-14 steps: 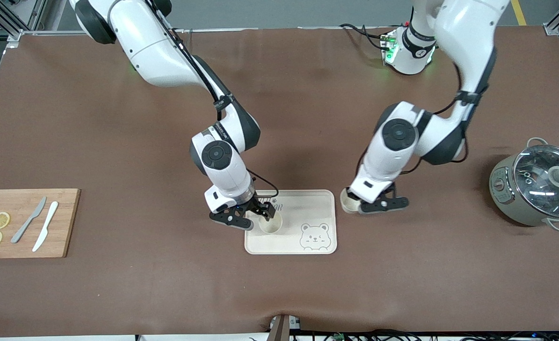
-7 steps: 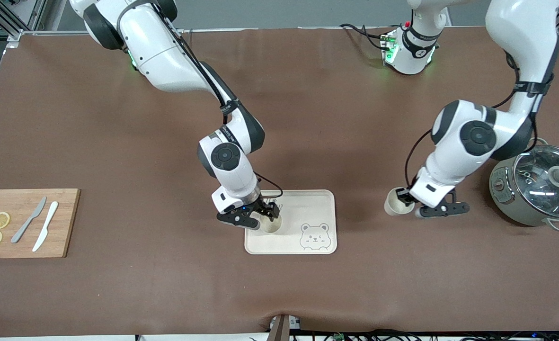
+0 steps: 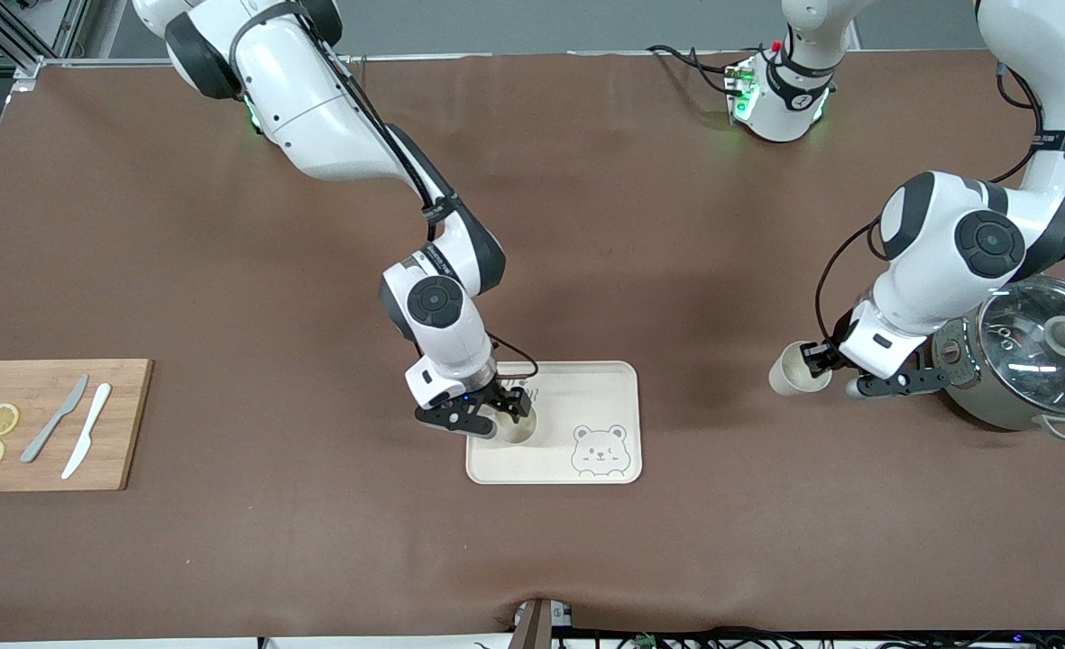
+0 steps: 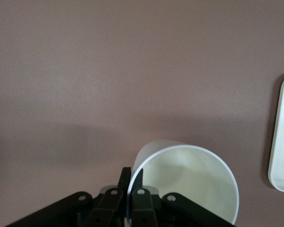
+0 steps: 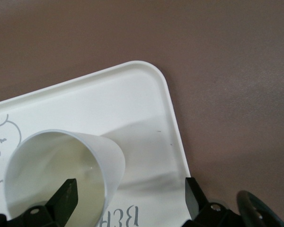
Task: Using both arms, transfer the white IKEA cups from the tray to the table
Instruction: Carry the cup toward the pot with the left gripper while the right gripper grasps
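One white cup [image 3: 518, 431] stands upright on the bear-printed tray [image 3: 604, 388]. My right gripper [image 3: 499, 416] is low over it, open. In the right wrist view the right gripper [image 5: 130, 189] has wide-apart fingers, and the cup's [image 5: 52, 175] near wall stands between them on the tray [image 5: 132, 94]. My left gripper [image 3: 822, 361] is shut on the rim of the second white cup [image 3: 794, 371]. It holds the cup tilted above the bare table between the tray and the pot. The left wrist view shows the left gripper [image 4: 131, 182] pinching the cup's [image 4: 189, 179] wall.
A grey-green lidded pot [image 3: 1019, 361] stands at the left arm's end, close beside the left gripper. A wooden cutting board [image 3: 54, 451] with two knives and lemon slices lies at the right arm's end. The tray's edge [image 4: 281, 142] shows in the left wrist view.
My left gripper has carried its cup away from the tray's side toward the pot and lifted it. My right gripper has shifted slightly at the cup on the tray.
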Controlling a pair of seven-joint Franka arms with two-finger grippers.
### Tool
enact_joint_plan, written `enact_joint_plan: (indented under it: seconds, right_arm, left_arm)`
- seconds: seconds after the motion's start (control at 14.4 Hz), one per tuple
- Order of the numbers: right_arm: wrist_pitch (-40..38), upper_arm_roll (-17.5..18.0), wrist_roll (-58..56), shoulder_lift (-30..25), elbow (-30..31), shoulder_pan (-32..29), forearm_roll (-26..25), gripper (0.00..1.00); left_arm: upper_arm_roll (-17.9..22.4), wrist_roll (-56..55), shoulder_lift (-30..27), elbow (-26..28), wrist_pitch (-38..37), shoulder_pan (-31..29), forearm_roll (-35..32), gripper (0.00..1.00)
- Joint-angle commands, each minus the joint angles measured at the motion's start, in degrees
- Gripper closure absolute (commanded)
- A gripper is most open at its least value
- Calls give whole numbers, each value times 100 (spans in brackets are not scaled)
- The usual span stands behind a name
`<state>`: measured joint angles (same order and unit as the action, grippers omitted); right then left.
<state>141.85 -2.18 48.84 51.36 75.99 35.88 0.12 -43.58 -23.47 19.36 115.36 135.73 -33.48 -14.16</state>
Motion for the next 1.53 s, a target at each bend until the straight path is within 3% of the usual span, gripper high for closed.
enact_joint_plan:
  seconds: [0.0,0.07,0.28,0.35,0.49,0.56,0.62,1.04,1.25,1.46]
  right_arm:
    - [80,-64,196,137,-190,112,-100,0]
    - [89,-64,205,146,-225,112,-91,8]
    - [132,-55,214,181,-269,112,-74,48]
    - [133,-55,214,181,-269,112,-73,59]
    - [150,-55,214,181,-269,112,-65,79]
    - [176,-55,222,181,-269,112,-65,89]
    - [211,-55,223,199,-269,104,-65,97]
    - [238,-46,188,173,-260,103,-56,100]
    - [107,-37,179,-90,-243,85,14,100]
    - [-612,-2,126,-494,-243,-2,32,100]
  left_arm:
    - [-133,36,-301,696,645,-115,27,100]
    - [-107,36,-319,942,987,-97,27,100]
    - [164,36,-336,1540,1972,77,19,100]
    - [505,36,-389,1655,2158,427,18,100]
    - [1906,36,-538,1770,2291,1767,18,100]
    - [2410,45,-591,1823,2343,2201,18,100]
    - [2476,45,-600,1875,2422,2258,18,100]
    - [2626,211,-530,2025,2810,2276,18,100]
    - [2626,256,-443,2034,2801,2241,18,100]
    - [2635,256,-345,2043,2801,2241,18,100]
